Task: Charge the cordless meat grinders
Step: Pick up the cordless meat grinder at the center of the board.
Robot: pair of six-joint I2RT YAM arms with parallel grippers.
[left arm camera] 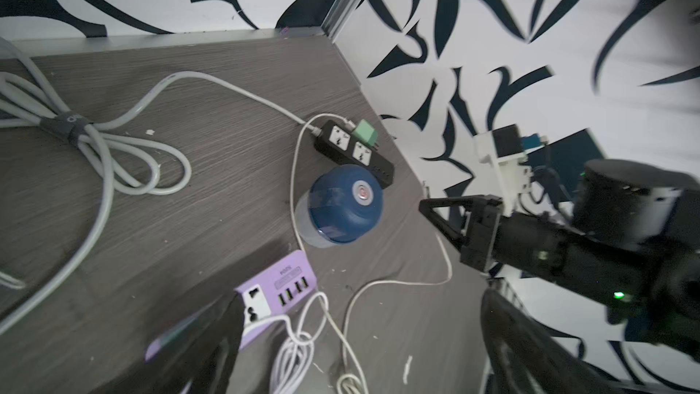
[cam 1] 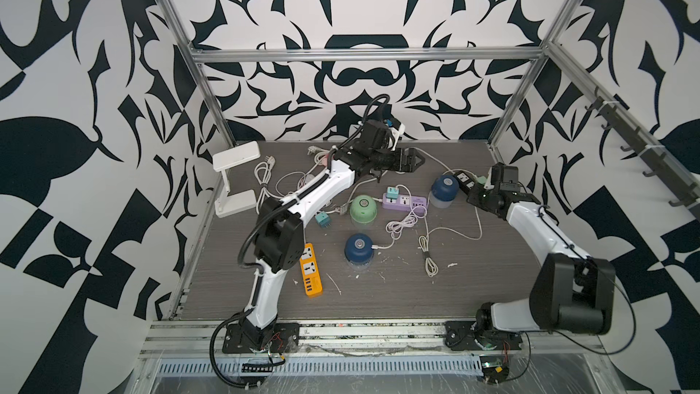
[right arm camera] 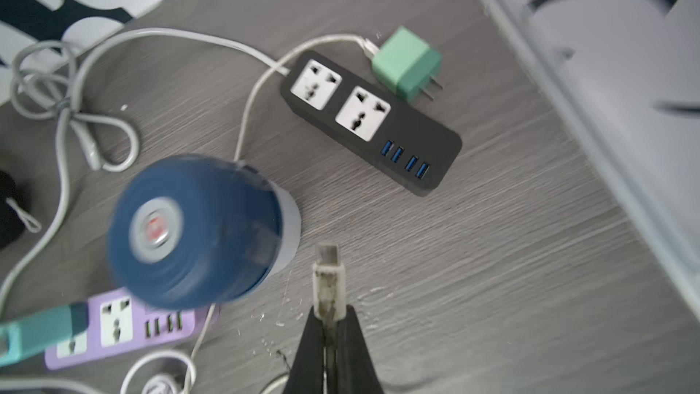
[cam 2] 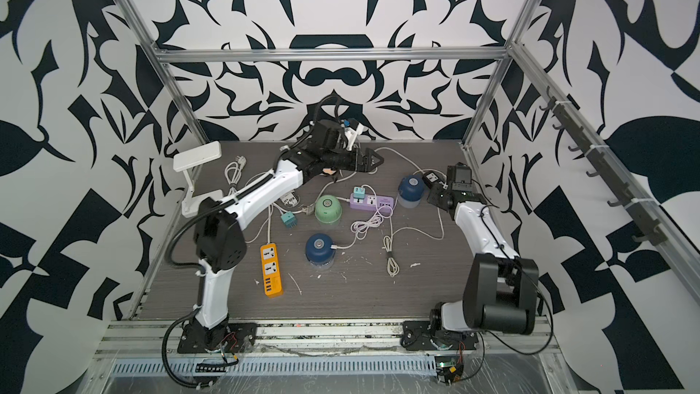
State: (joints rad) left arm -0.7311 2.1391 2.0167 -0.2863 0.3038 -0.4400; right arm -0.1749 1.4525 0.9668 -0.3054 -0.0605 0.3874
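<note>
Bold black-and-white patterned walls enclose a grey wood-grain counter [cam 1: 416, 297] strewn with cables and power strips. Three cordless meat grinders stand upright on it. The far dark blue grinder [cam 1: 445, 189] is near the right edge, toward the far right corner. The mint green grinder [cam 1: 363, 211] is about the middle, and the front dark blue grinder [cam 1: 358, 251] stands just in front of it. The front one has a white cable [cam 1: 380, 247] plugged into its side, so it looks already connected. A cable connector [cam 1: 343, 209] lies against the mint one, too small to tell if it is seated. The right gripper [right arm camera: 328, 314] has its fingers closed on a white cable plug [right arm camera: 328, 271], pinched by its body so the metal tip juts out free. It holds the plug just beside the far dark blue grinder, with the black power strip [right arm camera: 371, 123] beyond. That grip probably keeps the tip clear for pushing into a socket, though I cannot tell which one. A green plug adapter [right arm camera: 407, 64] lies beside the black strip with bare prongs, not in any outlet. The left gripper [cam 1: 414, 161] hangs raised over the middle of the far edge, fingers spread wide and empty, seemingly keeping clear. A purple power strip [cam 1: 405, 202] lies between the mint and far blue grinders. An orange power strip [cam 1: 311, 269] lies toward the left edge.
</note>
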